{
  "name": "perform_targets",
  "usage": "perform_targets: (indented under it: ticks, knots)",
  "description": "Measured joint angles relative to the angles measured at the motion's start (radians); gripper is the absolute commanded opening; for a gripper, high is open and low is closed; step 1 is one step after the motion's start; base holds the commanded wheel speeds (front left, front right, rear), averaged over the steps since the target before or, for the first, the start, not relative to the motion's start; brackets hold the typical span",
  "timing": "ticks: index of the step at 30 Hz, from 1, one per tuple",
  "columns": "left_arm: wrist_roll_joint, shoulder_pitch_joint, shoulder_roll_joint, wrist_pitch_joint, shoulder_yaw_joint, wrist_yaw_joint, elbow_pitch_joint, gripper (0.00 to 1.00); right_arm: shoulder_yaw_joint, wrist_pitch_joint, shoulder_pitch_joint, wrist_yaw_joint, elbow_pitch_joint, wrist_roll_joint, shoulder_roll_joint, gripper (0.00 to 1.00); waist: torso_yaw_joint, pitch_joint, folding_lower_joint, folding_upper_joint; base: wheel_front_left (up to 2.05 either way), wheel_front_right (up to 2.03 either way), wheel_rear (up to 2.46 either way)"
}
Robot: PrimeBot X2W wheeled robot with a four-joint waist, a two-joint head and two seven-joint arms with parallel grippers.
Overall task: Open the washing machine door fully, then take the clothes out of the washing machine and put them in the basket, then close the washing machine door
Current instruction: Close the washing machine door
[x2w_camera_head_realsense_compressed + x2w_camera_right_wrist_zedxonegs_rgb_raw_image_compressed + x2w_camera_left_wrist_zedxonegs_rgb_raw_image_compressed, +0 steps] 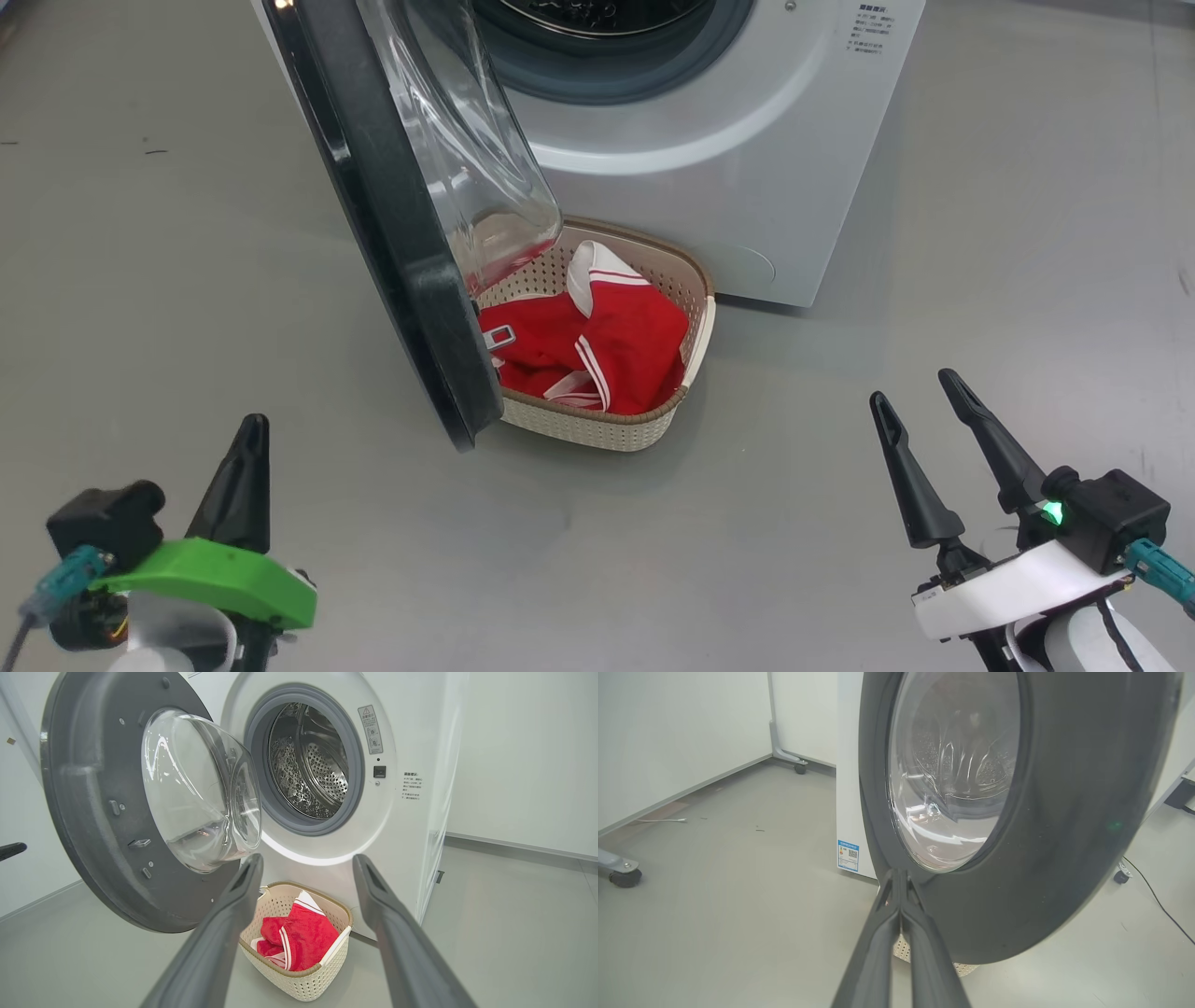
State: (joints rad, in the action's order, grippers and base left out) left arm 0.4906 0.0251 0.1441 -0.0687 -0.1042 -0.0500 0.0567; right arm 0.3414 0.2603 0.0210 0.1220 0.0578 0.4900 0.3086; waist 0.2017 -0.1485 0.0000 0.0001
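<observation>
Lying in basket (702,327), red clothes (621,350) (white trim), door (392,243) open, left claw (252,434) pinched empty, right claw (913,390) wide.

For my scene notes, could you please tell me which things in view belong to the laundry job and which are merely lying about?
Job: washing machine, washing machine door, clothes, basket.
Lying about: black cable on the floor, castor, white cable by the wall.

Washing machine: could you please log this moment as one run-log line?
door open | drum looks empty | clothes in basket | left gripper jaws shut, empty | right gripper jaws open, empty
</observation>
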Motion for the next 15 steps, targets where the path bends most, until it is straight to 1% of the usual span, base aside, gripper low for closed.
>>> perform_targets:
  ticks: [3,7,11,14,15]
  knots:
    - [0.135,0.021,-0.038,0.073,0.042,-0.012,0.000,0.00,0.002,0.000,0.000,0.000,0.000,0.000,0.001,1.00,0.001,-0.003,0.0000,0.0000,0.00,0.00,0.00]
    - [0.320,0.052,-0.098,0.172,0.099,-0.013,-0.004,0.00,0.009,0.000,0.000,0.000,-0.003,0.000,0.002,1.00,0.000,-0.006,0.0000,0.0000,0.00,0.00,0.00]
    - [0.488,0.084,-0.107,0.273,0.142,0.013,-0.021,0.00,0.009,0.000,0.000,0.000,-0.005,0.000,0.003,1.00,-0.004,-0.009,0.0000,0.0000,0.00,0.00,0.00]
    - [0.589,0.100,-0.110,0.345,0.165,0.048,-0.035,0.00,0.014,0.000,-0.001,0.000,-0.005,0.000,0.006,1.00,-0.009,-0.014,0.0000,0.0000,0.00,0.00,0.00]
    - [0.618,0.107,-0.110,0.368,0.170,0.066,-0.035,0.00,0.013,0.000,-0.001,0.000,-0.005,0.000,0.006,1.00,-0.011,-0.016,0.0000,0.0000,0.00,0.00,0.00]
